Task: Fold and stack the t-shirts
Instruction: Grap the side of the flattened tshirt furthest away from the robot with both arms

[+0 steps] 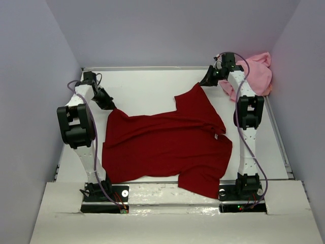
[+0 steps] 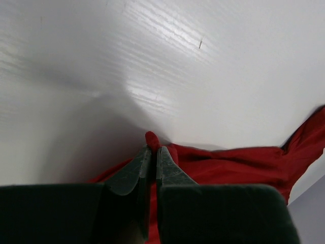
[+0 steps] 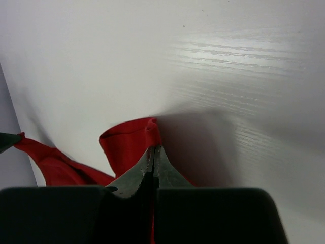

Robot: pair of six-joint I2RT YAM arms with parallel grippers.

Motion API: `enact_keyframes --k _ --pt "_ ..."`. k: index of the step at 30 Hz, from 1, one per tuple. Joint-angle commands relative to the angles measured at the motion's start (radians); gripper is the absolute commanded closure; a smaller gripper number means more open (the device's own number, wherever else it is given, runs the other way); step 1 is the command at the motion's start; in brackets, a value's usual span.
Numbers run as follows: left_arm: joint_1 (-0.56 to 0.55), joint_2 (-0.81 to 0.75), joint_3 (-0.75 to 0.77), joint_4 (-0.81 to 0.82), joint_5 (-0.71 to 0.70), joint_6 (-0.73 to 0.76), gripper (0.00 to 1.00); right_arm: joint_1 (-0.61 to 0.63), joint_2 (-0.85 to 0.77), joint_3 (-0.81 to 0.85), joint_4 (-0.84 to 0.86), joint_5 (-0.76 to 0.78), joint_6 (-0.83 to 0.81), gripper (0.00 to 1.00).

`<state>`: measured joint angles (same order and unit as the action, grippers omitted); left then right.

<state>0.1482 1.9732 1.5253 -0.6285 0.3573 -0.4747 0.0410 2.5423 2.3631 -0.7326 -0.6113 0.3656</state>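
My white table (image 1: 152,86) is the biggest thing here. The dark red t-shirt (image 1: 167,147) lies spread across the middle of it, flat in most spots but wrinkly. One sleeve sticks out toward the near edge on the right. One corner is pulled up toward the far right, and another toward the left.

The pink t-shirt (image 1: 259,71) is smaller to look at because it sits in a bunched heap in the far right corner. My right arm (image 1: 246,117) stands in front of part of it.

My left gripper (image 1: 109,105) is pinched tight on the left corner of the red shirt, and a little red bump pokes out past the fingertips (image 2: 161,155). My right gripper (image 1: 207,80) is clamped on the far right corner, where the red hem folds over at its tips.
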Motion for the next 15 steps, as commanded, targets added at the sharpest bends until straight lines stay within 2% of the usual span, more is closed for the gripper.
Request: enact_keyframes --k 1,11,15 --pt "0.008 0.027 0.071 -0.002 0.012 0.008 1.0 0.007 -0.037 0.076 0.084 -0.062 0.038 1.0" --pt "0.024 0.134 0.226 0.021 0.052 -0.036 1.0 0.007 -0.066 0.099 0.151 -0.1 0.078 1.0" --pt "0.03 0.2 0.34 -0.003 0.057 -0.045 1.0 -0.003 -0.079 0.09 0.193 -0.126 0.104 1.0"
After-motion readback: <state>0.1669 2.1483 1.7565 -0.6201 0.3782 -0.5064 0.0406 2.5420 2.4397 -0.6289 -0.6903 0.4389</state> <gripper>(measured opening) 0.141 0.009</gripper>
